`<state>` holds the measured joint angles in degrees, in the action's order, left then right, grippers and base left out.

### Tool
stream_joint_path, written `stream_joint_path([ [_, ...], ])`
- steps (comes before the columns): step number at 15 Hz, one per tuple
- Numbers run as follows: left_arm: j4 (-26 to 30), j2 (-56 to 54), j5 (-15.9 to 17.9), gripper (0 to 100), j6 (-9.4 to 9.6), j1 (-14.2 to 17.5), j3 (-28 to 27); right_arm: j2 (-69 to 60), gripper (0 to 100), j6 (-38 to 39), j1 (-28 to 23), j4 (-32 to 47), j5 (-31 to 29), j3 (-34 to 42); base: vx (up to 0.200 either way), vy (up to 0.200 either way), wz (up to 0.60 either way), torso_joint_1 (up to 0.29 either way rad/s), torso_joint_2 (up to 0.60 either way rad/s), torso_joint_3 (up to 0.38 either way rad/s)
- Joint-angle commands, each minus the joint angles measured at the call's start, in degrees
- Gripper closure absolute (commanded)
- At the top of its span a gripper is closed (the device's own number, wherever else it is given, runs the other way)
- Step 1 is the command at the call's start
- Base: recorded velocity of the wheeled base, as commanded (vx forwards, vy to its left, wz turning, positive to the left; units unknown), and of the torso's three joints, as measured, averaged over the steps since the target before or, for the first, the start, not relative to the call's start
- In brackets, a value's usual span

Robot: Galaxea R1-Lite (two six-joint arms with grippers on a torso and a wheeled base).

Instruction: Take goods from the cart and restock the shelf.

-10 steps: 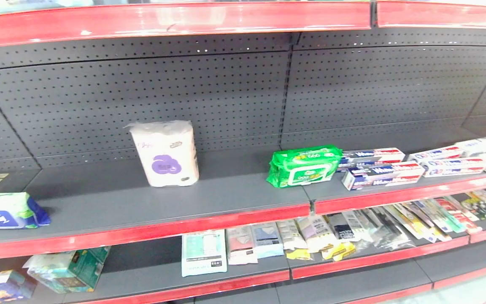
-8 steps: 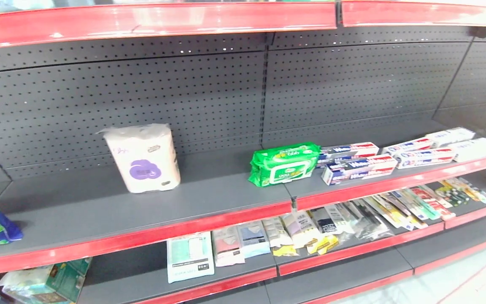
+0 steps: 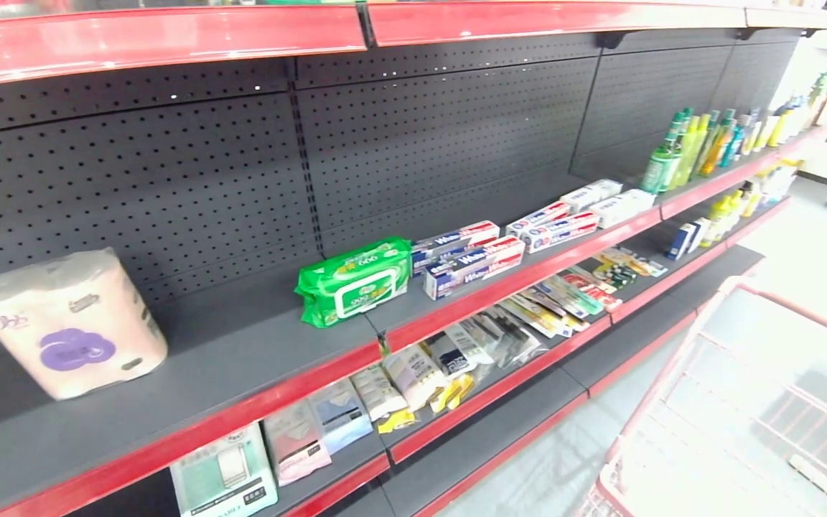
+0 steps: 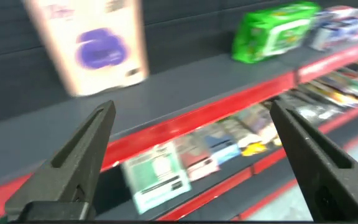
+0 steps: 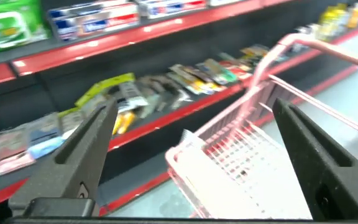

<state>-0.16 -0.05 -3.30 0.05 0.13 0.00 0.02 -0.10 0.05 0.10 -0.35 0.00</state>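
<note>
The shelf (image 3: 241,359) is flat gray metal with a glossy red strip along the front lip and a dark perforated pegboard back. On it, a soft plastic-wrapped toilet paper pack (image 3: 65,323) stands upright, rounded and lumpy with a purple blob on the front. Well apart to its right there's a squishy green wipes pack (image 3: 354,281) with a white flip lid, and just beside that a row of long rectangular toothpaste boxes (image 3: 472,258). One level down are flat crinkly packets (image 3: 413,373), and slim bottles (image 3: 693,143) stand further along. The cart (image 3: 794,309) is pinkish-red wire grid with a tubular rim, sitting on the floor in front of the shelf on the robot's right. The left gripper (image 4: 191,112) and right gripper (image 5: 194,107) both have their dark wedge-shaped fingers spread wide, gripping nothing. Compared to a moment ago the head camera has swung right: the toilet paper pack now sits at the left edge, and the cart and bottles have come into frame.
</note>
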Motion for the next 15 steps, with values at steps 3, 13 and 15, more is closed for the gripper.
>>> stream_joint_path([
  [3,0.0,0.0,0.0,0,-0.05,0.0,0.0,0.0,0,0.0,0.0,0.0,-0.1,0.0,0.0,0.0,-0.6,0.004,0.0,0.001],
  [13,0.0,0.0,0.0,0,-0.05,0.0,0.0,3.7,0,0.8,0.1,0.0,0.5,0.0,0.0,0.0,0.0,0.0,0.0,0.0],
  [15,0.0,0.0,0.0,0,-0.05,0.0,0.0,10.3,0,1.2,0.7,-0.2,1.1,-1.0,0.0,0.0,0.0,0.0,0.0,0.0],
])
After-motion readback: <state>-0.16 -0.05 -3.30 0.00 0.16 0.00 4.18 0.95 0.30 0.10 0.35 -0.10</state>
